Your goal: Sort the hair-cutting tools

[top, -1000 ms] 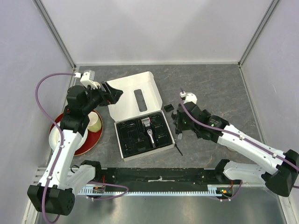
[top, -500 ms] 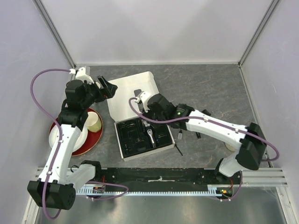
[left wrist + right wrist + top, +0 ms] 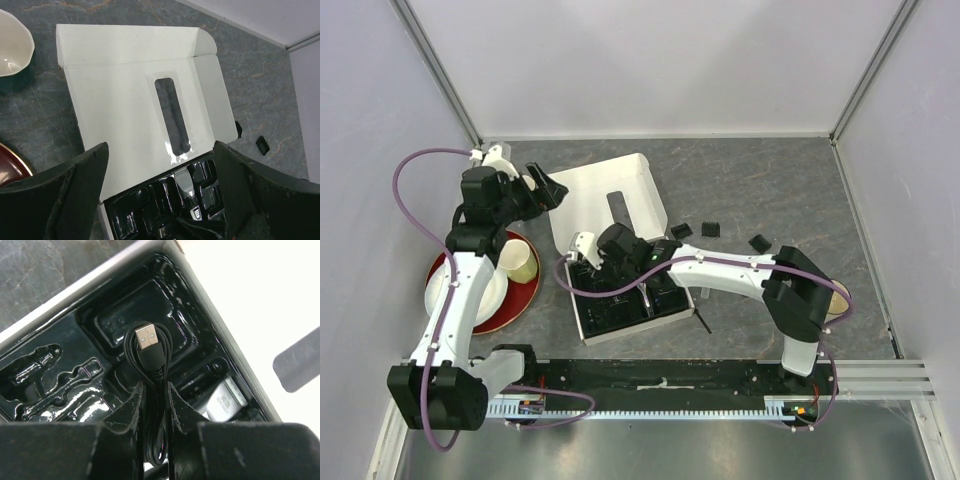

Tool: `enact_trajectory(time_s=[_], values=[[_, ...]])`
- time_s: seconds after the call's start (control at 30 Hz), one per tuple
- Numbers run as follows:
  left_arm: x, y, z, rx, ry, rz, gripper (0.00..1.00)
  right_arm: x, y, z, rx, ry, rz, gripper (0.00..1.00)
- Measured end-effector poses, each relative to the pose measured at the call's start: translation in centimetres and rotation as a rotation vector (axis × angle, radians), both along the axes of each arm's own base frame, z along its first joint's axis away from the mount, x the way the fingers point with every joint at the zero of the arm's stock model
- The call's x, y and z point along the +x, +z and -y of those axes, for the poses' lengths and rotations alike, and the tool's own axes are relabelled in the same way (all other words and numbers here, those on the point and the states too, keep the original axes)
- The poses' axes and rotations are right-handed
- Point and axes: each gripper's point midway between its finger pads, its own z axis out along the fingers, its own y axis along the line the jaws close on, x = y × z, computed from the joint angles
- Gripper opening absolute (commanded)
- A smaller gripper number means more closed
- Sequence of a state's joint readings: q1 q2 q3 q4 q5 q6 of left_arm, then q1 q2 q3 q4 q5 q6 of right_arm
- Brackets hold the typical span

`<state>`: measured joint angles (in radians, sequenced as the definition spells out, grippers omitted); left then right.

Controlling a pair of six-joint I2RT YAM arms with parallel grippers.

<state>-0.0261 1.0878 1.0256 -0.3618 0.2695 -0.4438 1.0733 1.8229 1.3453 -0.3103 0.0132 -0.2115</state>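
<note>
The silver-and-black clipper lies in the black tray of the open white box; its silver head also shows in the right wrist view. My right gripper hangs over the tray's left part, shut on a coiled black USB cable. My left gripper is open and empty above the box lid. Three black comb guards lie on the table right of the box. A slim black stick lies by the tray's right corner.
A cream mug stands beside a white plate on a red plate left of the box. Another cream mug sits at the right, half hidden by the right arm. White walls close in three sides.
My right arm has swung left from the table right of the box to over the tray's left part. My left gripper has drawn back slightly toward the far left.
</note>
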Motion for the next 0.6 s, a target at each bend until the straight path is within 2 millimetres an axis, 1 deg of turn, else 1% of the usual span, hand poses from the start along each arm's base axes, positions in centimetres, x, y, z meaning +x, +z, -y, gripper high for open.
enact_trajectory(time_s=[0.2, 0.3, 0.33, 0.43, 0.6], values=[[0.4, 0.0, -1.9, -0.034, 0.054, -0.003, 0.92, -0.5, -1.5, -2.1, 0.009, 0.081, 0.008, 0.02], [0.4, -0.1, -1.9, -0.039, 0.057, -0.007, 0.92, -0.2, -2.1, -3.1, 0.017, 0.093, 0.020, 0.06], [0.3, -0.2, -1.9, -0.040, 0.056, -0.008, 0.92, -0.2, -2.2, -3.3, 0.020, 0.095, 0.024, 0.09], [0.3, -0.2, -1.8, -0.043, 0.051, -0.010, 0.92, -0.3, -2.1, -4.1, 0.037, 0.107, 0.044, 0.13], [0.3, -0.2, -1.8, -0.046, 0.052, -0.011, 0.92, -0.3, -2.4, -4.9, 0.049, 0.118, 0.061, 0.17]])
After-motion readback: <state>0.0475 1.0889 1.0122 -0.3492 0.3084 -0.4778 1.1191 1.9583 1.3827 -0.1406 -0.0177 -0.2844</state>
